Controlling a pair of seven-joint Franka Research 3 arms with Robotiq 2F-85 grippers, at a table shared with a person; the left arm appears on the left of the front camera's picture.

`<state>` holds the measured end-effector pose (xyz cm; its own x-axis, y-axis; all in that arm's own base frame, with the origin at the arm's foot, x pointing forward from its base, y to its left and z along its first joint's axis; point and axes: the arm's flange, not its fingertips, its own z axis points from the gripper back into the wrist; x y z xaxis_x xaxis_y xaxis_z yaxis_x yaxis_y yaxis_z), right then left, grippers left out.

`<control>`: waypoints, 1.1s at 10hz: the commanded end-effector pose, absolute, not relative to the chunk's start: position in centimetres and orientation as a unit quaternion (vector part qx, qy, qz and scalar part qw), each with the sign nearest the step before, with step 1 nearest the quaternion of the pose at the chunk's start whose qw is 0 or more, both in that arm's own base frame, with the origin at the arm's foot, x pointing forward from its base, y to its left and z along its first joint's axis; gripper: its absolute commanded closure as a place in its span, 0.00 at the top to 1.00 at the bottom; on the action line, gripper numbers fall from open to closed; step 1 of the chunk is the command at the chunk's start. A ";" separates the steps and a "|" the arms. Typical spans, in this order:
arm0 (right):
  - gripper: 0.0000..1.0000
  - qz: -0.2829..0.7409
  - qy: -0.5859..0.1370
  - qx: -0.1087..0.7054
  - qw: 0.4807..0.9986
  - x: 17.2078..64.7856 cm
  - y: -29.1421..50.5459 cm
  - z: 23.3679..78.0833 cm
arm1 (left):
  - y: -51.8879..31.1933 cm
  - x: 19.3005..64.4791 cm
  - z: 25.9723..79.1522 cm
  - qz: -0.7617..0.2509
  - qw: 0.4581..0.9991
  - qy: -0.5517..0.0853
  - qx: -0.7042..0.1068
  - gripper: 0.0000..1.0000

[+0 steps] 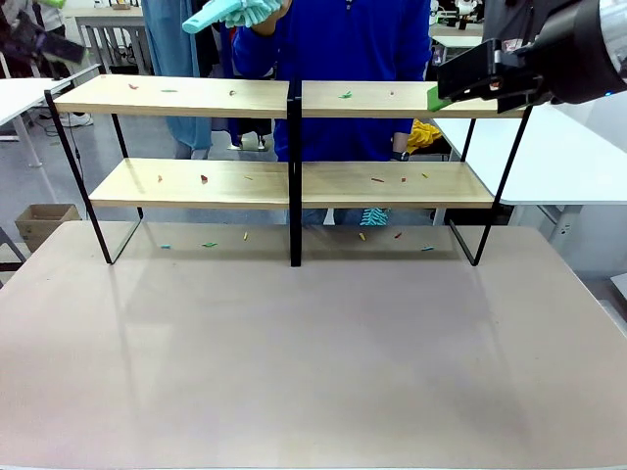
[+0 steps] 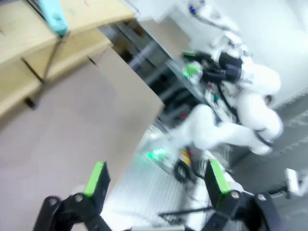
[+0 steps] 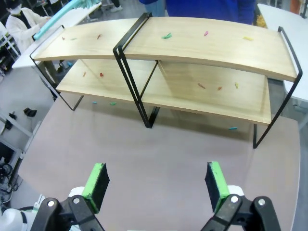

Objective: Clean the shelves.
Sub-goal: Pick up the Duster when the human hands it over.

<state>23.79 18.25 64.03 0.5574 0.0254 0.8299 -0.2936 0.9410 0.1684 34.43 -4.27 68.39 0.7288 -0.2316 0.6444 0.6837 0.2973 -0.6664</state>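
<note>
Facing the shelves (image 3: 211, 45) | my right gripper (image 3: 156, 173) spread, empty | my left gripper (image 2: 156, 168) spread, empty | coloured scraps (image 3: 166, 35) strewn across them | person's (image 1: 353, 59) teal duster (image 1: 230, 12) behind

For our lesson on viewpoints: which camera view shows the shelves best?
The right wrist view: it looks down on the shelves, so both tiers' surfaces and the small coloured scraps on them show. The front view shows the boards nearly edge-on; the left wrist view catches a blurred end.

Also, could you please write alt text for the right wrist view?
The open right gripper hangs above the beige tabletop, facing the shelves, whose two wooden tiers are dotted with small coloured scraps.
</note>
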 end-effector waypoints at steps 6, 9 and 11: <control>1.00 0.091 -0.463 0.146 0.870 23.8 18.2 64.1 | -5.9 46.0 69.4 -0.233 0.757 -0.037 -0.610 1.00; 1.00 0.091 -0.463 0.146 0.870 23.8 18.2 64.1 | -9.3 55.6 68.6 -0.117 0.763 -0.008 -0.636 1.00; 1.00 0.091 -0.463 0.146 0.870 23.8 18.2 64.1 | -11.1 58.4 67.9 -0.088 0.769 -0.005 -0.634 1.00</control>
<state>23.76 18.24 64.04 0.5570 0.0257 0.8301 -0.2940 0.9409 0.1681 58.31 -10.48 66.34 0.9806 -0.1462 0.1306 0.1537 0.1599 -0.9751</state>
